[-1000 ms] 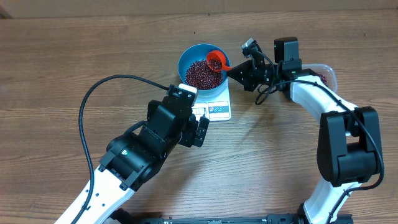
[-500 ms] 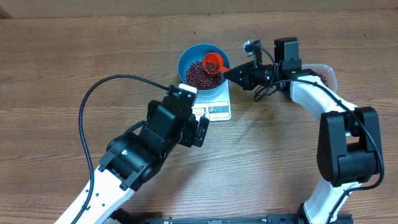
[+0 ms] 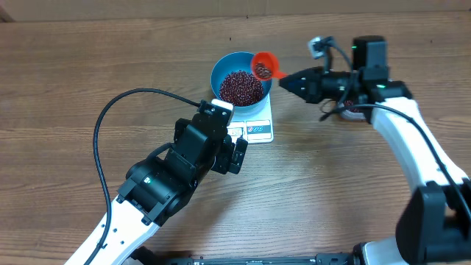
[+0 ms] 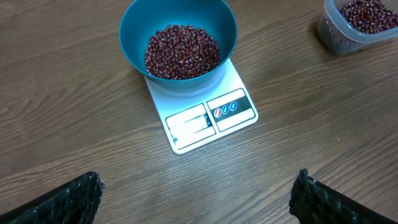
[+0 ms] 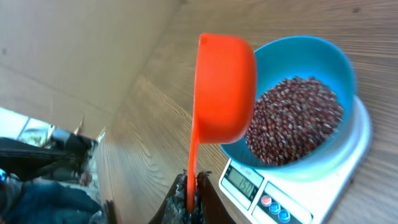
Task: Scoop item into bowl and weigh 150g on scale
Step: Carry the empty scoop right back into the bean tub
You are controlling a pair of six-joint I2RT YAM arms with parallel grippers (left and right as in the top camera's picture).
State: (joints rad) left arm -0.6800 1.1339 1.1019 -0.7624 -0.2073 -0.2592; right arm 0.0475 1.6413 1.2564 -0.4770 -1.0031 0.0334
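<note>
1. Right claw (image 3: 284, 80), black and two-fingered, is pressed together on the thin handle of a bright red plastic measuring scoop (image 3: 263, 67); the right wrist view shows the handle pinched between the jaws (image 5: 189, 198).
2. That scoop hangs in the air over the far right rim of a round, deep, bright blue plastic bowl (image 3: 217, 71), with its cup tilted. A few dark beans show inside it from overhead.
3. Left claw (image 4: 198, 179) is spread wide and holds nothing. It hovers over the wooden table (image 3: 73, 73), near and left of the scale, well apart from the bowl.
4. Many tiny dark red-maroon beans (image 4: 181, 51) lie heaped inside the blue bowl.
5. The bowl stands on the far part of a small flat white rectangular kitchen scale (image 4: 211, 121). The scale's display window and label panel face the near side, clear of the bowl.
6. The display is lit in the right wrist view, but its digits are too small to read with certainty.
7. A clear rounded-rectangular plastic tub (image 4: 336, 40) sits to the far right of the scale, well apart from it, and holds more of the same beans.
</note>
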